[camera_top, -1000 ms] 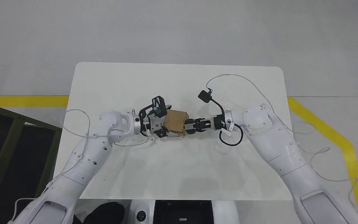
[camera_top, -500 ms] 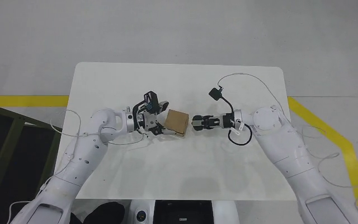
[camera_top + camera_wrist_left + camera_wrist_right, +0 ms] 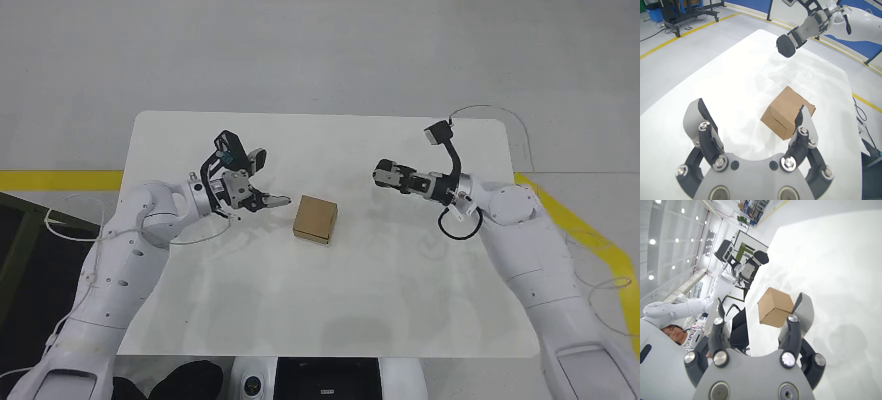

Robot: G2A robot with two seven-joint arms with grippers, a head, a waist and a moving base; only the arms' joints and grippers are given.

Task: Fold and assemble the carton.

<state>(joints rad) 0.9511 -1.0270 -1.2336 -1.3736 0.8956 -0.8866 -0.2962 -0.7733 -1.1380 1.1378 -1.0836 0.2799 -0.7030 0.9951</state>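
Squarely between the two grippers sits the carton point(image 3: 315, 219), a closed brown cardboard cube resting flat on the white table point(image 3: 400, 300). Its top flaps are down. In the left wrist view the carton point(image 3: 789, 115) turns one corner edge toward the camera, and a dark slit runs across the side face nearest the fingers. In the right wrist view the carton point(image 3: 775, 308) shows smooth, unbroken faces. Nothing touches it.

The left gripper point(image 3: 278, 202) points at the carton, its fingertips short of the nearest side and well above the table. From its own wrist camera the left gripper point(image 3: 751, 104) has its jaws spread wide and holds nothing; the carton lies ahead of it, seen behind one of the ribbed pads point(image 3: 799, 118) rather than centred in the gap.

The right gripper point(image 3: 379, 175) faces the carton from the opposite side, farther from the box than its partner is, and nearer the table's far edge. The right gripper point(image 3: 759, 297) also has its jaws parted and is empty, with the carton beyond its fingertips.

A thin white cable point(image 3: 480, 108) arcs from the right wrist over the table's far corner. Yellow floor tape point(image 3: 60, 180) runs beside the table.
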